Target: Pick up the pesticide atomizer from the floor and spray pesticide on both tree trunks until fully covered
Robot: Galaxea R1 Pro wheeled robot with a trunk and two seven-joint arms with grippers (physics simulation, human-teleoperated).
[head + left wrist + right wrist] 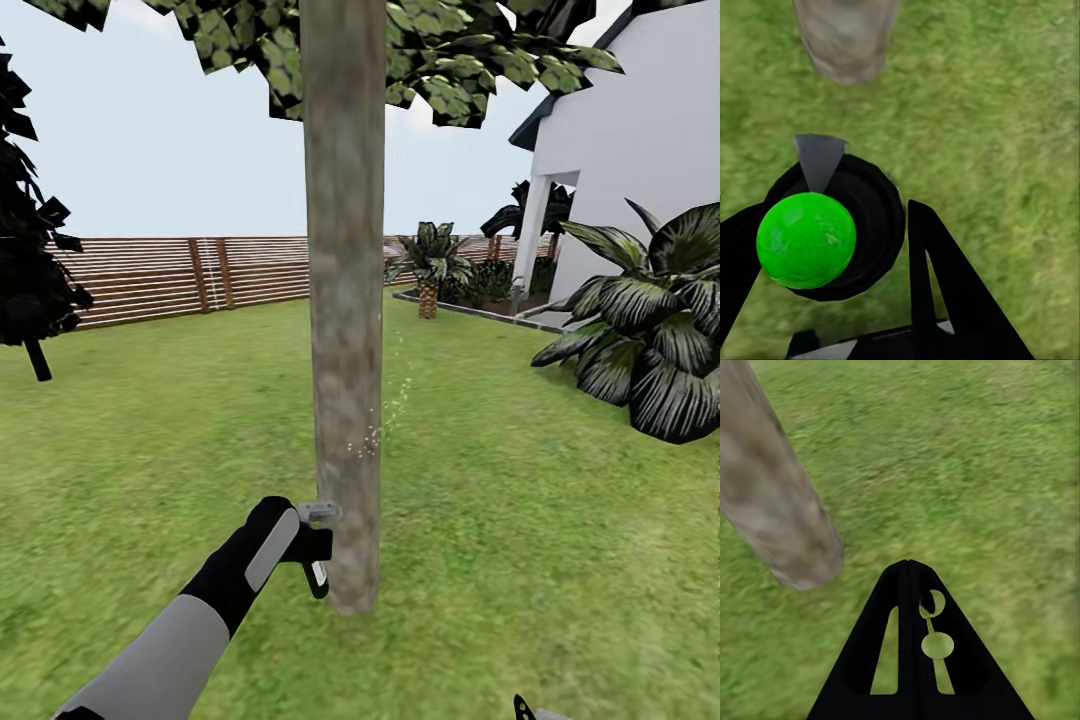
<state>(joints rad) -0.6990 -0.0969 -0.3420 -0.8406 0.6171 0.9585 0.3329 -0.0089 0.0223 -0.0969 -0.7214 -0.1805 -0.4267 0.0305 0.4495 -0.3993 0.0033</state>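
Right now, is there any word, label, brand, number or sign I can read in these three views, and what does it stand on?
None can be read.
The pesticide atomizer, held in the left gripper beside the tree trunk, carries a small white mark, too small to read as text.
The fence, the house wall and the shut right gripper bear no writing.

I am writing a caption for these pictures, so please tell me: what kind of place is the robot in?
Most likely a house's back garden. A grass lawn runs to a brown slatted wooden fence, a white house wall stands at the right, and a thick tree trunk rises just ahead.
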